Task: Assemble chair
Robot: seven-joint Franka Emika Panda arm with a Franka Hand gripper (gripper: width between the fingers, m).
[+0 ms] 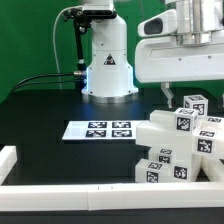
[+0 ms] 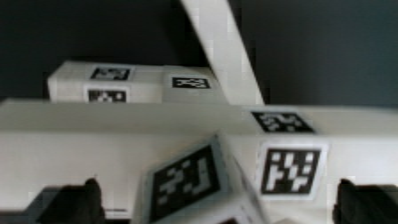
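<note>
The gripper (image 1: 168, 93) hangs with its jaws spread and nothing in their grip, its dark fingertips (image 2: 68, 203) standing on either side of a tagged white block of the chair parts (image 1: 178, 140). These parts are piled together on the black table (image 1: 45, 110) at the exterior view's right. The marker board (image 1: 98, 130) lies flat just beside the pile, before the arm's white base (image 1: 107, 60).
</note>
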